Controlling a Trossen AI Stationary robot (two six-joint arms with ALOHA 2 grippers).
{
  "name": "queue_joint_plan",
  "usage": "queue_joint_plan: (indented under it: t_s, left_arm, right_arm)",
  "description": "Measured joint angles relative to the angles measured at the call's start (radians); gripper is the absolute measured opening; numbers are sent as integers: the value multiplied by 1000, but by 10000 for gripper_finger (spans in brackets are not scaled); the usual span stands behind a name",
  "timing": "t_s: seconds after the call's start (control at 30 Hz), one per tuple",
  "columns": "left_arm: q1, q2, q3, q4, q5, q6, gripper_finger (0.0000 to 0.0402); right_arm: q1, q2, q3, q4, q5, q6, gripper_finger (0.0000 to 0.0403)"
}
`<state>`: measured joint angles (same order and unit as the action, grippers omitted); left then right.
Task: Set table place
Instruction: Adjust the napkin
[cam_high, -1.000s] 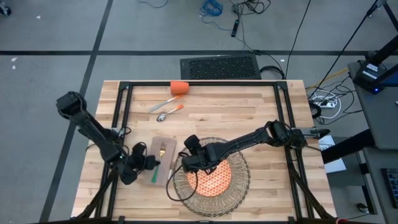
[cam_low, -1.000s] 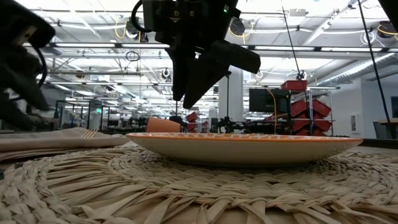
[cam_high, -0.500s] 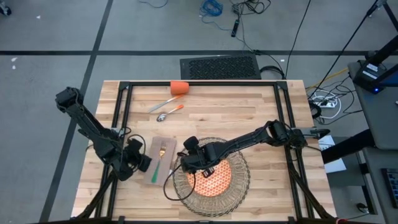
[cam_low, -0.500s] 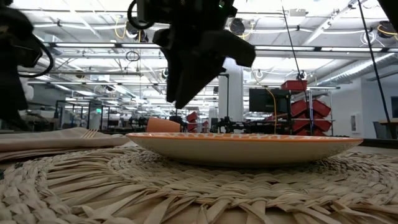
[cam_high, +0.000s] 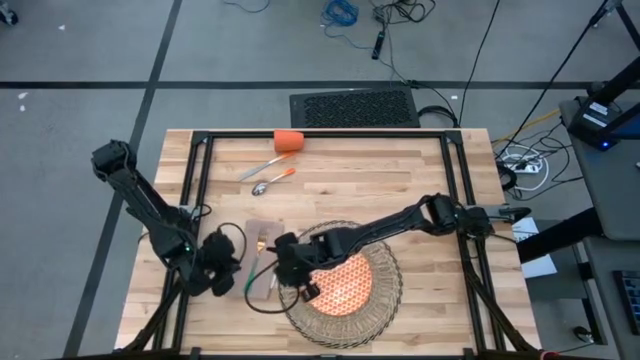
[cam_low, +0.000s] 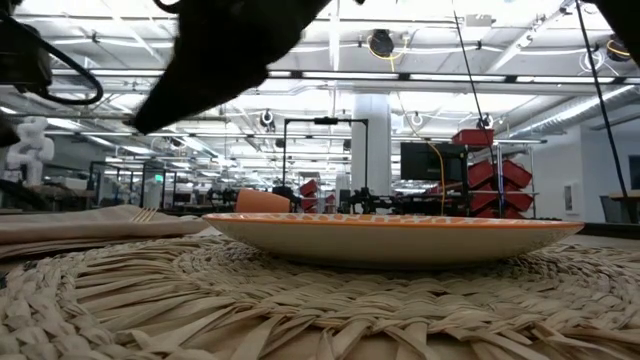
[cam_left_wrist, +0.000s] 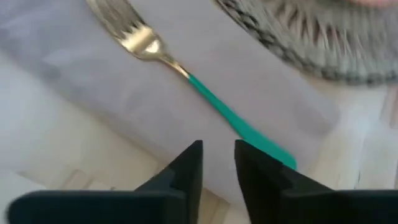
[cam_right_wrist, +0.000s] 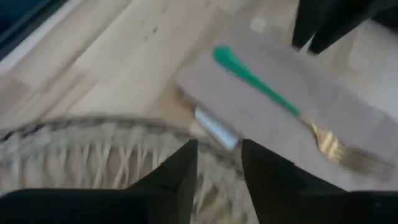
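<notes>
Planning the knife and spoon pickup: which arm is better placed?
Probably right: the knife and spoon lie at the far edge; the right gripper is nearer than the left gripper, which sits beside the napkin.

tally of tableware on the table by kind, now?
Fork: 1
Knife: 1
Spoon: 1
Cup: 1
Plate: 1
Napkin: 1
Placemat: 1
Total: 7

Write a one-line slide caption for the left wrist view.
Left end effector hovers with narrowly parted fingers over the beige cloth napkin carrying a gold-tined, green-handled fork, beside the round woven wicker placemat.
</notes>
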<state>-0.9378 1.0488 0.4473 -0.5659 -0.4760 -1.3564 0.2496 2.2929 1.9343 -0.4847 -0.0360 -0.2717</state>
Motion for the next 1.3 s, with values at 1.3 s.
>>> queue_joint_plan:
  t_s: [1.3]
  left_arm:
    - [-5, 285, 5, 286, 84, 239, 0]
  right_arm:
    - [-52, 108, -1, 256, -97, 117, 0]
